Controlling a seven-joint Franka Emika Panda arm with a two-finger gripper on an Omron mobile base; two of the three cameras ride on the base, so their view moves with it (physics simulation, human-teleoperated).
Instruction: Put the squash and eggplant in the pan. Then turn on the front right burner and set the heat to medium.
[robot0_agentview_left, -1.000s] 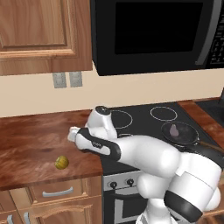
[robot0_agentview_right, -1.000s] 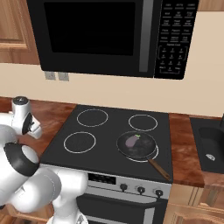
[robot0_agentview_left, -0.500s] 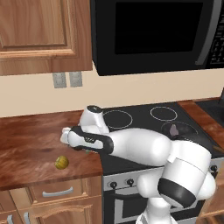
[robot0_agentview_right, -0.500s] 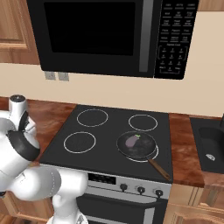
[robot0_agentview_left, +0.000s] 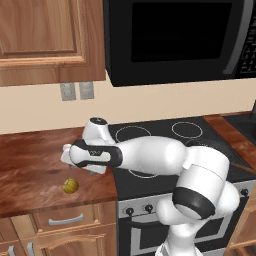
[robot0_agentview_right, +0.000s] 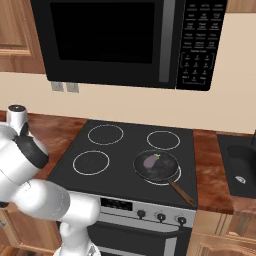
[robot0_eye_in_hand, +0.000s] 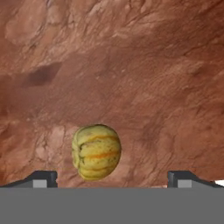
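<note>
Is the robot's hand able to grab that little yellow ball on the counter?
Probably yes. The gripper hangs above the squash with its jaws wide open, and in the hand view nothing lies between them. The squash sits alone on the brown counter, slightly off-centre between the fingertips.

wall (robot0_agentview_left: 150, 102): beige | cabinets (robot0_agentview_left: 45, 40): wood | counter (robot0_agentview_left: 30, 170): reddish-brown | microwave (robot0_agentview_right: 125, 42): black

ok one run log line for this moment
phase: reaching for squash | hand: open, above it | eggplant: in pan | squash: on counter
</note>
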